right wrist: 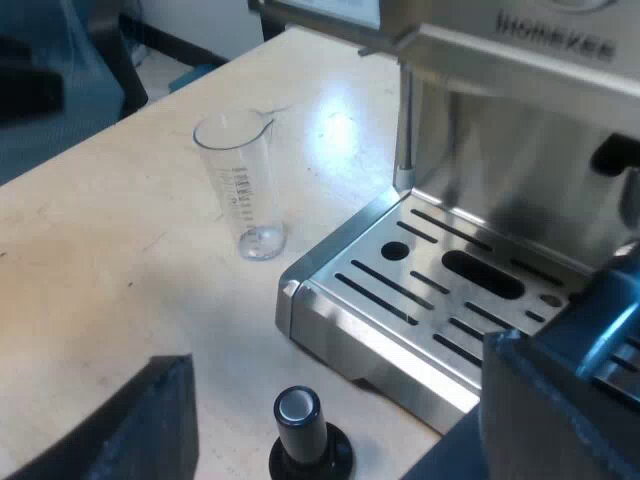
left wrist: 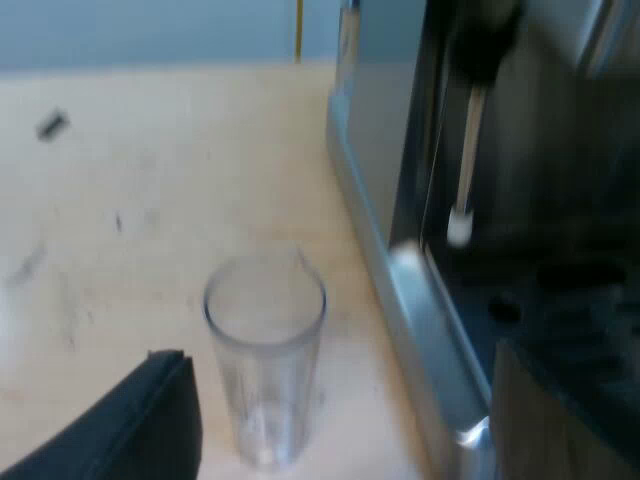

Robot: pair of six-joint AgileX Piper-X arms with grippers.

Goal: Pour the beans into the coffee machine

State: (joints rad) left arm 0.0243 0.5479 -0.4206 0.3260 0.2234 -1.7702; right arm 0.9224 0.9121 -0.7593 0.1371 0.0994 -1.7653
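The worktop carried the espresso machine, just ahead of both arms. The left pincer gaped wide, and the upright measuring glass stood between its fingers, close to one. The right pincer gaped wide too, with the black-knobbed tamper between its fingers, untouched.

Colours and markings noted.
Clear measuring glass with dark printed graduations; silver espresso machine; black tamper, silver-capped; pale beige table.
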